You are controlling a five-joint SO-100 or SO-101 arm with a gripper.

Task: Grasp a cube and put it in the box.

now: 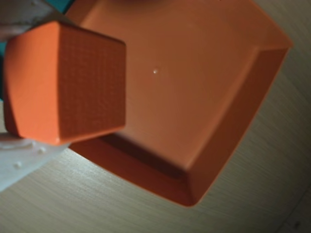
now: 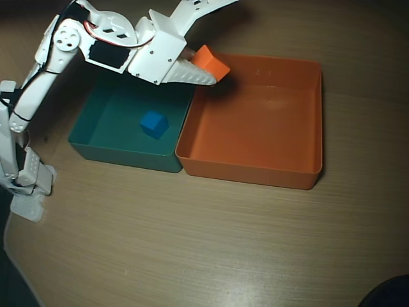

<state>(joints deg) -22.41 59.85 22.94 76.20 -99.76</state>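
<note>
No writing shows anywhere. The claw (image 2: pixel 214 71) is clamped on the one orange cube (image 2: pixel 210 62), above the orange box (image 2: pixel 255 167)'s corner; one blue cube (image 2: pixel 154 124) lies in the green box (image 2: pixel 121 153).

The surface (image 2: pixel 192 243) is pale wood-grain laminate with fine streaks running along its length. Light pools brightest toward the near right edge, while the far edge and far left corner fall into shadow. A dark shape, perhaps floor, cuts the near right corner.
</note>
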